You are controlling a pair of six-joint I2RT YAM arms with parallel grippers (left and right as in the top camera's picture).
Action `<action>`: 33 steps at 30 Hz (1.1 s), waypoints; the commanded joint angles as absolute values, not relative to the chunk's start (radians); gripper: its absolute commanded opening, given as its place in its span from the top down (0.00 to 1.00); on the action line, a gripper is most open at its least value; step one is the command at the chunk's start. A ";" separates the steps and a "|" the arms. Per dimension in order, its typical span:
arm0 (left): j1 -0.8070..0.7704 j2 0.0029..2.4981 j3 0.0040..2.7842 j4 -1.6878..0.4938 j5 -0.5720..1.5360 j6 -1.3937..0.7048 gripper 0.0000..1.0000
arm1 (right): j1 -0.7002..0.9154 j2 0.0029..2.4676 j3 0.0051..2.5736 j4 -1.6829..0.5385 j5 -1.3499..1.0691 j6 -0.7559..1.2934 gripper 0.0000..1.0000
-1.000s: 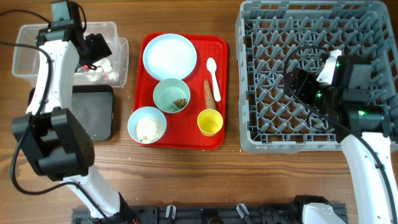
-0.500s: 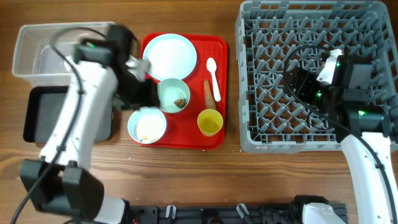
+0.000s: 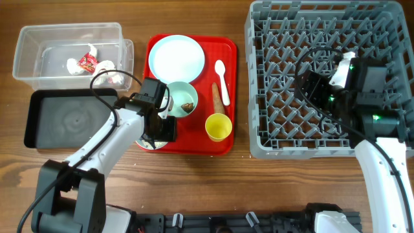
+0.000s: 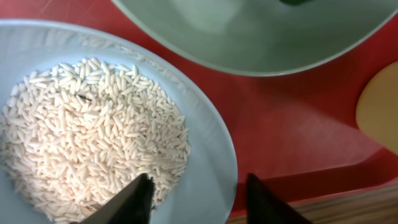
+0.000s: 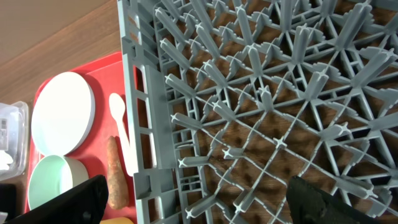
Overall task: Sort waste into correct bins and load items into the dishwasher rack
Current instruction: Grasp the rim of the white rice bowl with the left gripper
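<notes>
Left fingers (image 4: 127, 200) stand apart astride the rim of the rice bowl (image 4: 210, 149); right fingers (image 5: 74, 200) gape above the rack (image 5: 249, 93).

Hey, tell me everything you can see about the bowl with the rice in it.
The rice bowl is pale blue, round, smooth and plastic-looking, standing upright near a corner of the red tray. A heap of white rice grains covers its bottom. The second bowl sits close beside it, a strip of tray showing between. The left end effector is open astride its rim, one finger over the rice, one outside; contact cannot be told.
</notes>
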State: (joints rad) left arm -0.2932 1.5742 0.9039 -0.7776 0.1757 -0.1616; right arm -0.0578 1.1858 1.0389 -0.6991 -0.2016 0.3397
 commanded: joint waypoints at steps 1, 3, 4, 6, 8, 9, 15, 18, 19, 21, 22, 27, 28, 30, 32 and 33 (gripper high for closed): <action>-0.302 1.562 0.899 -0.778 0.163 -0.167 0.72 | -0.059 1.190 1.055 -0.701 -0.211 0.337 0.06; -0.309 1.562 0.898 -0.780 0.163 -0.173 0.78 | -0.059 1.190 1.055 -0.701 -0.207 0.337 0.04; -0.313 1.563 0.897 -0.781 0.163 -0.173 0.80 | -0.059 1.190 1.055 -0.701 -0.202 0.337 0.04; -0.321 1.568 0.889 -0.780 0.162 -0.173 0.83 | -0.059 1.190 1.055 -0.701 -0.199 0.336 0.04; -0.326 1.568 0.874 -0.775 0.155 -0.173 0.88 | -0.059 1.190 1.055 -0.701 -0.200 0.336 0.03; -0.325 1.568 0.866 -0.774 0.155 -0.173 0.91 | -0.059 1.190 1.055 -0.701 -0.199 0.337 0.04; -0.326 1.568 0.858 -0.760 0.135 -0.173 0.91 | -0.059 1.190 1.055 -0.700 -0.199 0.332 0.03; -0.325 1.569 0.834 -0.712 0.120 -0.173 0.86 | -0.059 1.190 1.055 -0.700 -0.199 0.332 0.03; -0.325 1.570 0.829 -0.702 0.113 -0.173 0.86 | -0.059 1.190 1.055 -0.700 -0.199 0.332 0.03; -0.325 1.571 0.829 -0.702 0.094 -0.173 0.90 | -0.059 1.190 1.055 -0.700 -0.199 0.331 0.03; -0.325 1.571 0.829 -0.702 0.094 -0.173 0.94 | -0.059 1.190 1.055 -0.700 -0.200 0.318 0.03; -0.325 1.571 0.830 -0.710 0.109 -0.228 0.96 | -0.059 1.190 1.055 -0.700 -0.199 0.314 0.03; -0.325 1.570 0.830 -0.714 0.120 -0.231 0.96 | -0.059 1.190 1.055 -0.700 -0.199 0.315 0.03; -0.325 1.566 0.844 -0.737 0.124 -0.248 0.96 | -0.059 1.190 1.055 -0.697 -0.199 0.314 0.03; -0.325 1.559 0.894 -0.804 0.134 -0.248 0.96 | -0.059 1.190 1.055 -0.693 -0.199 0.314 0.03; -0.325 1.555 0.921 -0.838 0.139 -0.248 0.96 | -0.059 1.190 1.055 -0.693 -0.199 0.314 0.03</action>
